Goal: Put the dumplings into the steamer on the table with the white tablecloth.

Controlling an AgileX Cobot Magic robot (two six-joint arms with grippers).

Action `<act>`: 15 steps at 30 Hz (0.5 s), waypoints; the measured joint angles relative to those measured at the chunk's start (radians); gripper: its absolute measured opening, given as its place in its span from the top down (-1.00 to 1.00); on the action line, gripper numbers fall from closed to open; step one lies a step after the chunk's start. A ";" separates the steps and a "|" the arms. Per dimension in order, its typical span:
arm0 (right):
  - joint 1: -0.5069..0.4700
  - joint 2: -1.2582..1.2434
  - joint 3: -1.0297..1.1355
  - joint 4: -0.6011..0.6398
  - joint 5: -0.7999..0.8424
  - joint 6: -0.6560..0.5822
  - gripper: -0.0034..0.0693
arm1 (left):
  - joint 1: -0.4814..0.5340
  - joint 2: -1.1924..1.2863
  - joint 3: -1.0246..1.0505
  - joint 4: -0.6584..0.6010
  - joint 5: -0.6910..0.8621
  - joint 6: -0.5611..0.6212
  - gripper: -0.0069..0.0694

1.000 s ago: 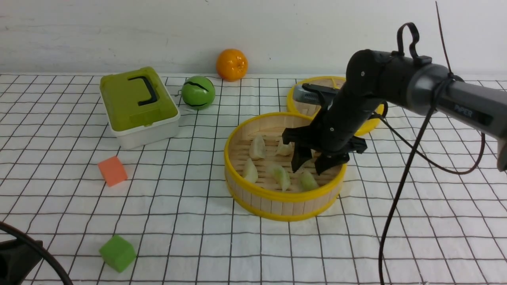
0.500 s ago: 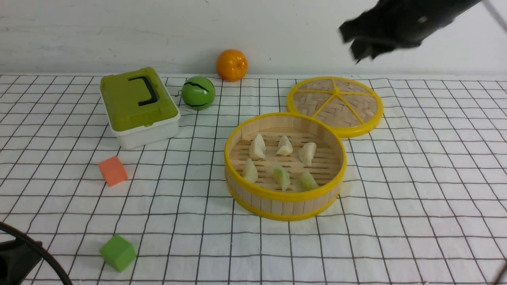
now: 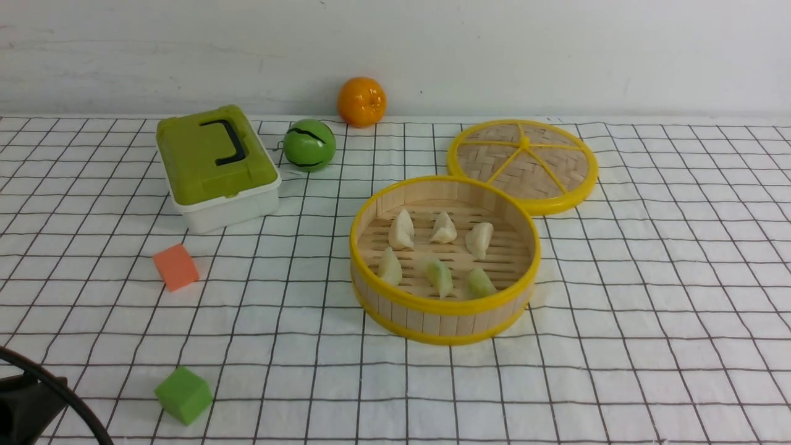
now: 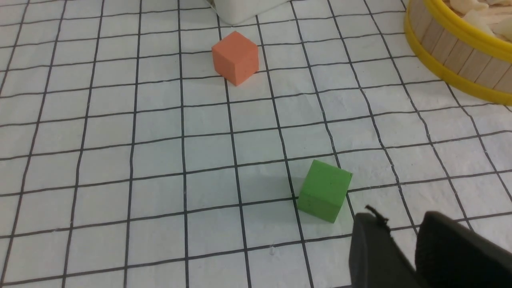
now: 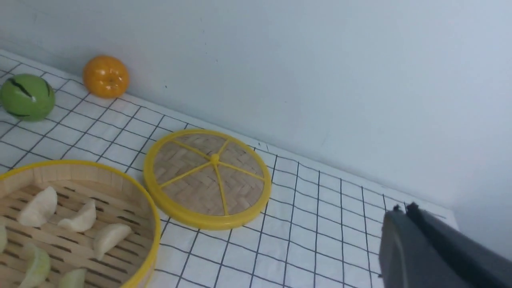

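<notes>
The steamer [image 3: 445,304] stands mid-table on the white tablecloth [image 3: 649,296], and several dumplings [image 3: 401,230] lie in two rows on its slatted floor. The right wrist view takes in part of the steamer [image 5: 154,232] and its dumplings [image 5: 80,219]. My right gripper [image 5: 402,210] is raised off to the side, shut and holding nothing; it is out of the front view. In the left wrist view my left gripper [image 4: 400,224] hovers low over the cloth beside a green cube [image 4: 325,190], its jaws apart and empty. The steamer's wall [image 4: 452,52] shows at that view's corner.
The woven yellow-rimmed lid [image 3: 523,164] lies flat behind the steamer. At back left are a green-lidded box [image 3: 216,164], a green ball [image 3: 309,144] and an orange [image 3: 361,101]. An orange cube [image 3: 176,266] and the green cube [image 3: 183,394] sit front left.
My right arm has lifted away from over the steamer, up and to the right, out of the front view. Its jaws have gone from open to shut, empty.
</notes>
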 joint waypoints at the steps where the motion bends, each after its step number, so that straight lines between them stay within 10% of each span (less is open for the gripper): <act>1: 0.000 -0.030 0.072 -0.016 -0.042 0.019 0.96 | 0.000 0.000 0.000 0.000 0.000 0.000 0.36; 15: 0.000 -0.320 0.787 -0.120 -0.526 0.437 0.95 | 0.000 0.000 0.000 0.000 0.000 0.000 0.35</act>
